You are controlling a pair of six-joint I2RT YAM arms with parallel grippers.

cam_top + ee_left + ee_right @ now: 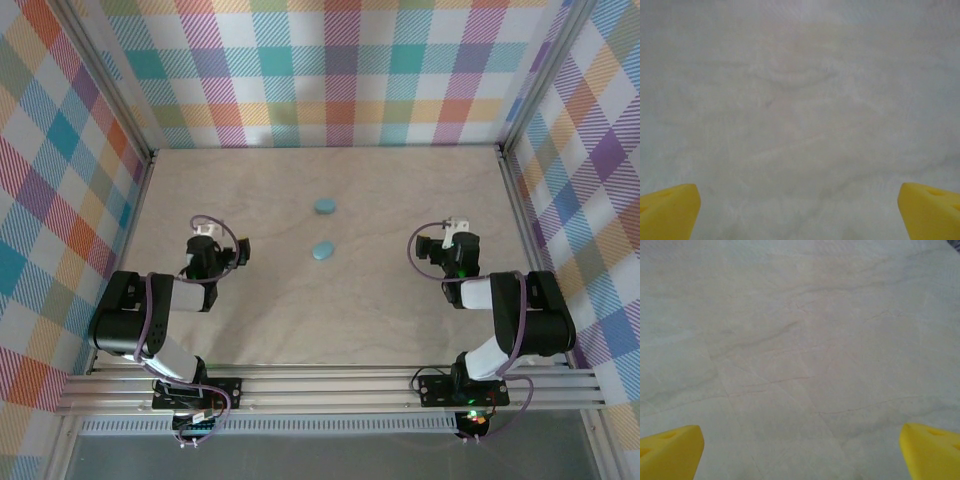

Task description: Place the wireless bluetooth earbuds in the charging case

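Below left wrist: left claw (pixel 800 212) spread wide, yellow fingertips (pixel 667 212) holding nothing, over pale counter (pixel 800 100).
Below right wrist: right claw (pixel 800 452) equally wide, empty.
Top view: far charging case (pixel 325 206) and near charging case (pixel 323 251), light-blue ovals, lie apart mid-counter between both arms.

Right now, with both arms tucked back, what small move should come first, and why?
Probably ease the left gripper toward the nearer light-blue oval plastic case. Both it and the right gripper hang open and empty over the pale marble-patterned table, while that case and the farther case lie untouched between the arms.
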